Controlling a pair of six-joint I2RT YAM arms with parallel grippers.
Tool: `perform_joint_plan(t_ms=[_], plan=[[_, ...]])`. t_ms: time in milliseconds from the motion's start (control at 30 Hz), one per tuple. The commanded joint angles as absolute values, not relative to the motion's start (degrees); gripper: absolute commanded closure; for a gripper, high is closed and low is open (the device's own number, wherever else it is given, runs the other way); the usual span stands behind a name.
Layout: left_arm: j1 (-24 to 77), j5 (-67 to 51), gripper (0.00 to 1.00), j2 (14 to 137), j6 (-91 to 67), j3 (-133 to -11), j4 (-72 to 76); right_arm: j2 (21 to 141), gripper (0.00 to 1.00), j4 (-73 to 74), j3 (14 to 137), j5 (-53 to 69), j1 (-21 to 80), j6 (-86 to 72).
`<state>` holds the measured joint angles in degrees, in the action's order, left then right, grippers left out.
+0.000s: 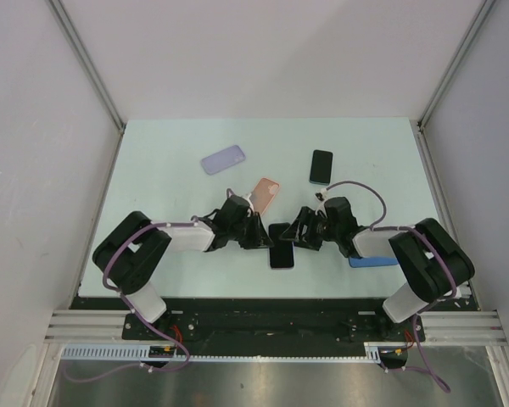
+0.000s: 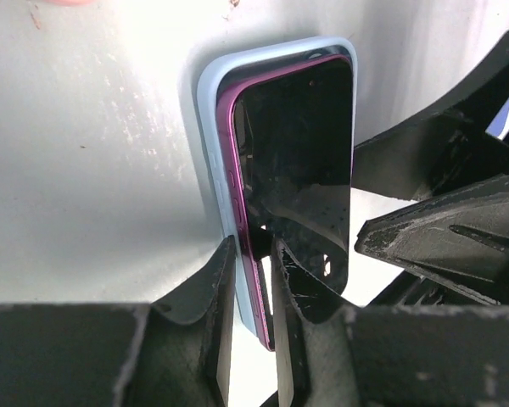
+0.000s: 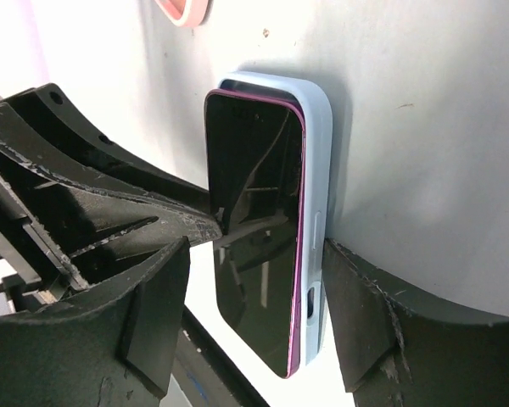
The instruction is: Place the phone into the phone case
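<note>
A phone (image 1: 281,245) with a black screen and magenta rim lies in a light blue phone case at the table's near middle. In the left wrist view the phone (image 2: 305,161) sits askew in the case (image 2: 210,110), its left edge raised above the case wall. My left gripper (image 2: 250,284) is slightly open at that edge, not pinching phone and case wall together. In the right wrist view my right gripper (image 3: 254,326) is open around the phone (image 3: 254,212) and case (image 3: 318,153). One finger touches the case's side and the other stands clear of the screen.
A lavender case (image 1: 223,159) lies at the back left, a pink case (image 1: 265,193) just behind the grippers, and a second black phone (image 1: 321,166) at the back right. A blue object (image 1: 373,261) lies under my right arm. White walls enclose the table.
</note>
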<state>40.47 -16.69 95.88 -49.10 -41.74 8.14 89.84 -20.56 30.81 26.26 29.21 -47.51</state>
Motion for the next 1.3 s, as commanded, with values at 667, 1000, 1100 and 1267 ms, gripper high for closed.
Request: perform_joint_plan(t_ms=[667,1000,1100,1267], plan=[[43.1,-28.0,0.75,95.8,-50.1,-37.2,14.0,97.2,0.57,-44.1,24.5,50.3,23.6,-52.8],[41.6,-28.7,0.70,91.4,-50.0,-35.9,12.4,96.7,0.96,-43.5,24.5,49.7,22.3,-50.8],[38.9,-28.7,0.58,86.1,-48.8,-35.4,9.1,95.3,1.00,-43.6,24.6,50.6,22.2,-50.6],[35.5,-27.2,0.44,76.4,-44.2,-34.8,2.5,93.5,1.00,-50.2,24.6,56.6,22.3,-55.6]])
